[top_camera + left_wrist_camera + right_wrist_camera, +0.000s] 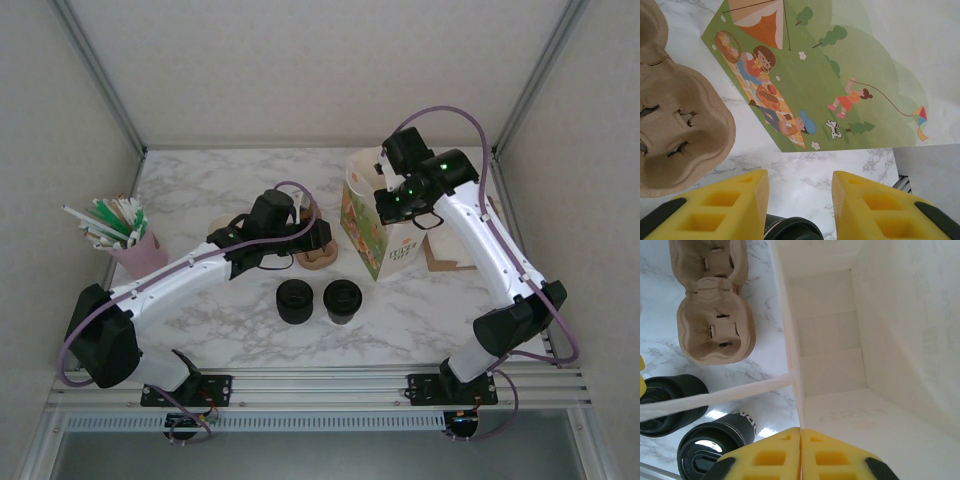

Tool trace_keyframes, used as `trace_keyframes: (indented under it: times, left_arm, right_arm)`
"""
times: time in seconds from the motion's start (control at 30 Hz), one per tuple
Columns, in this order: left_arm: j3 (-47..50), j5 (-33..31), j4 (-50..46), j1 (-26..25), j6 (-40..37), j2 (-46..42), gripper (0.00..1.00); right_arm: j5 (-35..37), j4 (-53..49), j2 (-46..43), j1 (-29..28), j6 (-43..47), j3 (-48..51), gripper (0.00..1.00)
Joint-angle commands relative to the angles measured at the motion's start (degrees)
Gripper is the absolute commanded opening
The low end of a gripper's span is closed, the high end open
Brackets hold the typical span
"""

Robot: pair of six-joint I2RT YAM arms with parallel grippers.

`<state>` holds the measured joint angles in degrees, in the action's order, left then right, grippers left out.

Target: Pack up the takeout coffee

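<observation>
Left fingers point(725, 207) are partly open over the marble worktop point(805, 170), gripping nothing. Just off to their left sits the brown pulp cup carrier point(680, 130), and straight ahead of the tips stands the picnic-printed side of the paper bag point(840, 75). A dark round rim peeks low in the gap between them, and from that angle I can't tell whether it's cup or lids.

Over on the other side, the right fingers point(832, 460) are pressed together up at the bag's mouth. The bag's top edge runs right into the seam between them, so they're pinching it.

And the takeout coffee point(342, 300)? It's upright on the worktop, black lid on, on the near side of the left fingers and well below the right ones, touched by neither. Just beside it, on the side away from the bag, sits the stack of black lids point(295, 300). Far off past the left arm, a pink cup point(137, 252) holds straws point(105, 220).
</observation>
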<state>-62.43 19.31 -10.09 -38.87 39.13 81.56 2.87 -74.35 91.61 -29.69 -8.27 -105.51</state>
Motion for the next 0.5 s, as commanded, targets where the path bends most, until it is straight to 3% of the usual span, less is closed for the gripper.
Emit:
trace_keyframes:
  times: [0.0,0.47]
  left_arm:
    - [0.8,-0.3,0.5,0.5,-0.5,-1.7,0.38]
    - [1.0,0.1,0.5,0.5,-0.3,-1.9,0.38]
  right_arm:
    - [0.1,-1.1,-1.2,0.1,-0.2,0.9,0.04]
    - [8.7,-6.0,-7.4,-1.6,-4.8,3.9,0.0]
